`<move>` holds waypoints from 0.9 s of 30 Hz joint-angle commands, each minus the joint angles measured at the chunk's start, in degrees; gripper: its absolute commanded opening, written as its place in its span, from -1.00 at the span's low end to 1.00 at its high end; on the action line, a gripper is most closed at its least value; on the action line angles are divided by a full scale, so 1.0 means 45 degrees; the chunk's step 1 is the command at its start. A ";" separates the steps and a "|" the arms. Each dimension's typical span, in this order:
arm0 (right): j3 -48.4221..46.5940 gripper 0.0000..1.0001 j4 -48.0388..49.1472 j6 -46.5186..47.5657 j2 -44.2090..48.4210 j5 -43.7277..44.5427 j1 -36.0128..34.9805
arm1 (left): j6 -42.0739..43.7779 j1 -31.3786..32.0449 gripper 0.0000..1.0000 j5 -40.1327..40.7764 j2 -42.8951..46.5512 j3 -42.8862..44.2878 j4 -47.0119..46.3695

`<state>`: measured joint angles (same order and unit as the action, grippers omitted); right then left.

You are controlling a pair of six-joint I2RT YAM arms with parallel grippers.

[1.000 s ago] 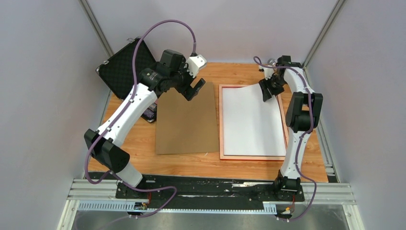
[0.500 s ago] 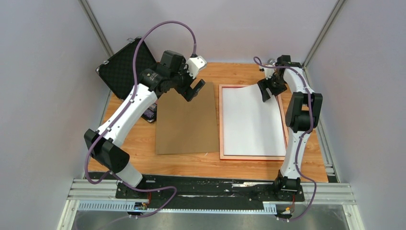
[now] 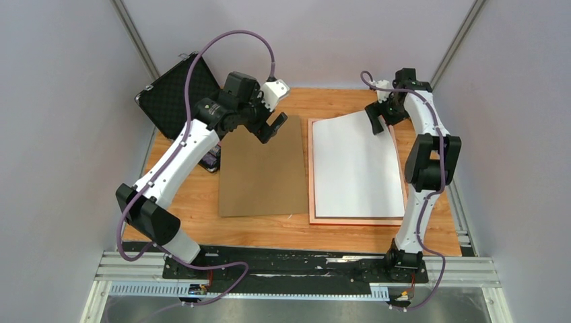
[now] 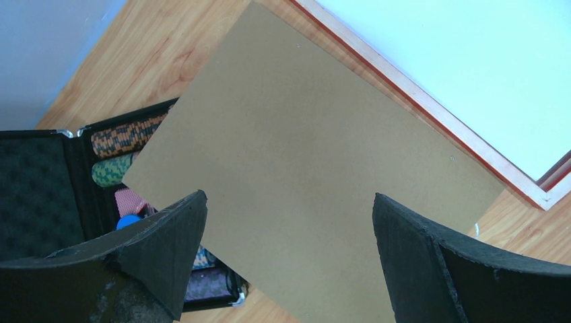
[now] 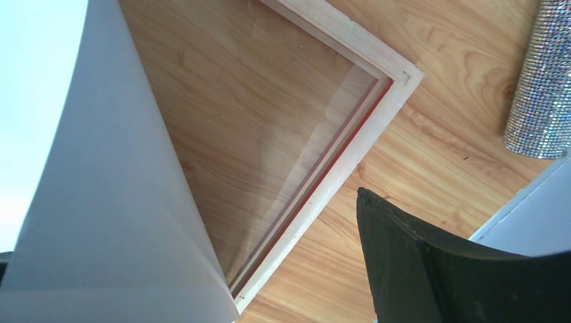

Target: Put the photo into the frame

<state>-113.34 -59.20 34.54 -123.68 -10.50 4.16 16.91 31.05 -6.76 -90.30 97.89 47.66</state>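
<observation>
Only one photo [image 3: 353, 168] corner curls above the frame [image 3: 350, 221].

Top external: high on the near side, looking down over the whole table [image 3: 269, 227]. Left wrist: close above the backing board [image 4: 303, 168]. Right wrist: close above the far right corner of the frame [image 5: 350, 155]. All share the frame.

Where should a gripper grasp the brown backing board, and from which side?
The backing board is thin and lies flat, so grip its left edge, from the left: that edge seems to rest on the black case, leaving room for a finger beneath.
</observation>
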 commanded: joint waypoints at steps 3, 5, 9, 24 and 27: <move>-0.0217 0.79 0.0342 -0.0201 0.0939 0.0000 -0.0046 | 0.0175 -0.0007 1.00 0.0023 0.0630 0.0003 -0.0361; -0.0085 0.79 0.0317 -0.0250 0.0979 -0.0252 -0.0046 | 0.0170 -0.0017 1.00 0.0005 0.0650 0.0000 -0.0362; 0.0202 0.79 0.0243 -0.0423 0.0895 -0.0774 -0.0046 | 0.0168 -0.0008 1.00 -0.0001 0.0692 -0.0023 -0.0357; 0.0538 0.80 0.0195 -0.2820 0.0437 -0.6014 0.1267 | 0.0153 -0.0005 1.00 0.0023 0.0741 -0.0237 -0.0437; 0.0553 0.81 0.0334 -0.2977 0.0498 -0.6840 0.1395 | 0.0134 -0.0007 1.00 -0.0019 0.0722 -0.0248 -0.0442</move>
<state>-110.50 -59.27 24.03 -122.58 -32.36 9.78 16.95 31.05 -6.76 -89.54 97.12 47.33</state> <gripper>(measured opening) 0.901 1.000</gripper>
